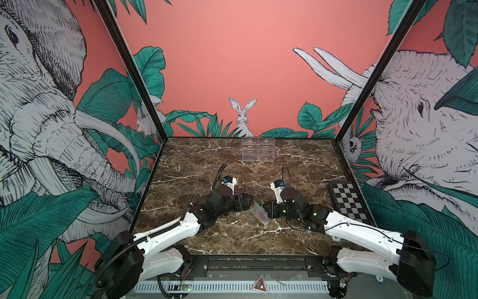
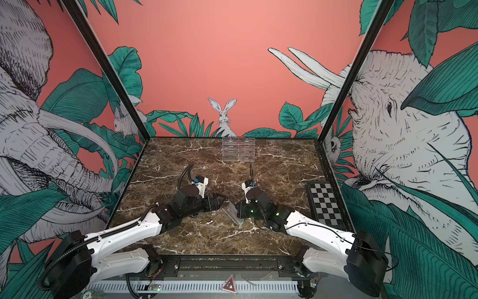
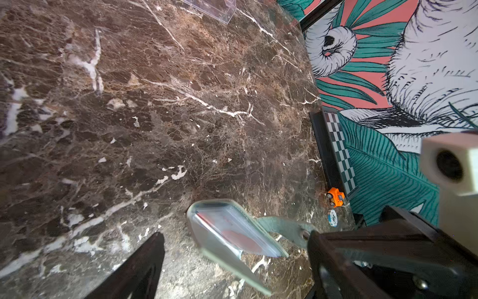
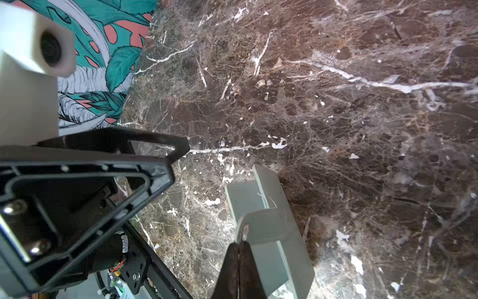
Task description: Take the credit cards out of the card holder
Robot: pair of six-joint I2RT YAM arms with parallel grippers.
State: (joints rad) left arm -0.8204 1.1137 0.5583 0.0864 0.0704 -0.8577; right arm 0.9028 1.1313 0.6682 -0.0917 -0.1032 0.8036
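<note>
Sage-green against brown marble (image 1: 207,168): pinches the holder (image 1: 259,213) by its snap tab (image 3: 284,227) in the right gripper (image 4: 239,246), jaws clamped tight on that tab, and tilts it up between the arms, seemingly to let it fall open and bare the clear sleeve (image 3: 214,220). Shows one card (image 3: 241,239), red circle and all, tucked inside that sleeve and turned toward the left gripper (image 4: 179,159). Hovers there with jaws spread wide, near the holder, touching nothing, likely lined up to nip the card's edge and draw it out against the right's anchoring grip.
</note>
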